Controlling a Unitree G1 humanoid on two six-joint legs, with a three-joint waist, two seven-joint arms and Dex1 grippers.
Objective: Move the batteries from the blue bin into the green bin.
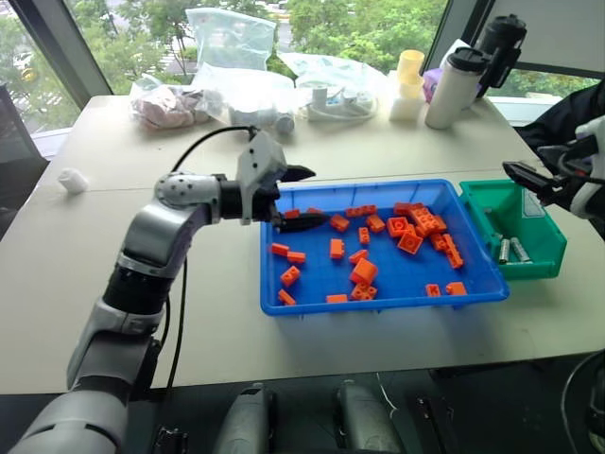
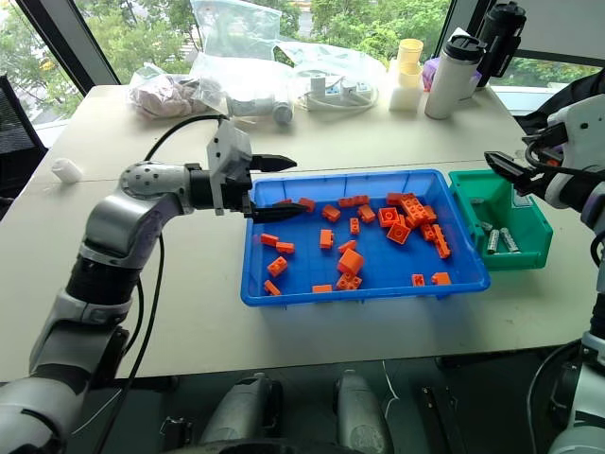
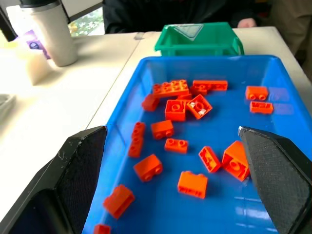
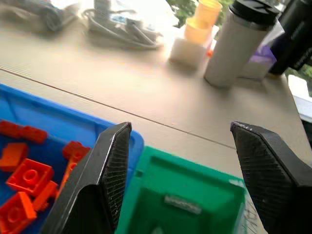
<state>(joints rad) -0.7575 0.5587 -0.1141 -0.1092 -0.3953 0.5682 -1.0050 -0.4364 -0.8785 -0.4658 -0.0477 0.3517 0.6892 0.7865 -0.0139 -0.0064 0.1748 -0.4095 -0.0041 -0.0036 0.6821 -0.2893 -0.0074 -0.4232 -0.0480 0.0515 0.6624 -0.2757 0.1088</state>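
Note:
The blue bin (image 1: 321, 279) sits mid-table and holds several orange bricks (image 1: 364, 272). Touching its right end is the green bin (image 1: 492, 200), where a few silver batteries (image 1: 510, 250) lie on the floor. My left gripper (image 1: 301, 197) hovers open over the blue bin's far left corner, pointing right, with nothing between its fingers (image 3: 80, 165). Above the green bin's far right side, my right gripper (image 2: 506, 170) is open and empty. In the right wrist view the fingers (image 4: 109, 165) stand wide apart over the green bin (image 4: 195, 195).
Along the table's far side are plastic bags (image 1: 227, 38), a white tumbler (image 1: 454, 85), a black bottle (image 1: 501, 43) and a yellow cup (image 1: 409, 66). A small white object (image 1: 72, 180) lies far left. A person's dark sleeve (image 1: 567, 118) is at the right edge.

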